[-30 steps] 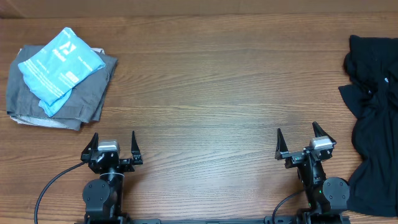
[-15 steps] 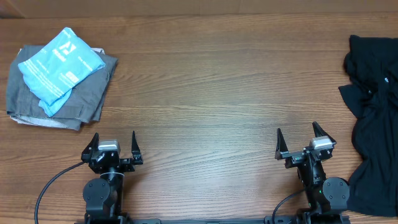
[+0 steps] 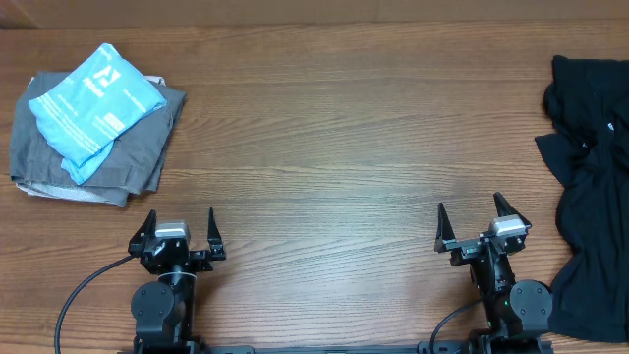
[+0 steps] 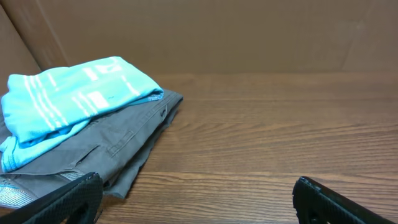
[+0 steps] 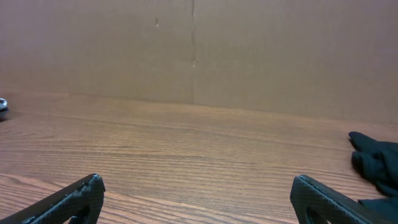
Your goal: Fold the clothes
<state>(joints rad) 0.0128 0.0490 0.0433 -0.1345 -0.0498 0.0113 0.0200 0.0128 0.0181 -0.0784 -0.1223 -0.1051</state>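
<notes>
Item: clothes, black, heaped unfolded at right edge of table, near right gripper | Claws: left gripper and right gripper both spread apart, empty | Handling, judged: light, limp, prone to bunching | Hold: pinch an outer hem or shoulder edge.

The desk is viewed from directly above. Wrist views are set low, facing the back wall. The grey garment is shared by overhead and left wrist.

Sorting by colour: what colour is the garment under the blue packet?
The garment is grey; left wrist view.
</notes>
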